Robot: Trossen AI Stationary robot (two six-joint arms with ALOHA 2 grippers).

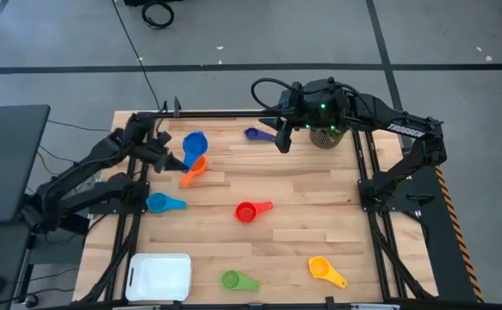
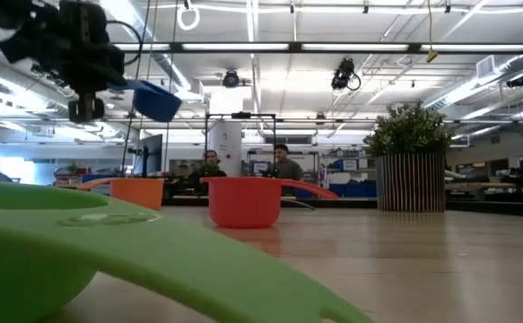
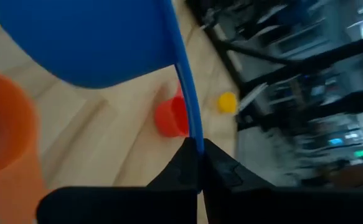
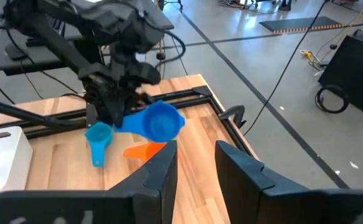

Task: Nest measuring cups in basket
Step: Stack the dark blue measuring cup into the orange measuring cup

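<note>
Left gripper [image 1: 171, 160] has pinched the big blue measuring cup [image 1: 195, 142] by its handle, held up over the table's 10 o'clock corner, right above the orange cup [image 1: 194, 170]. You'll want to lower it onto the orange cup and let go there. Right gripper [image 1: 282, 138] waits, jaws apart and empty, at 1 o'clock by the navy cup [image 1: 257, 134].
</note>
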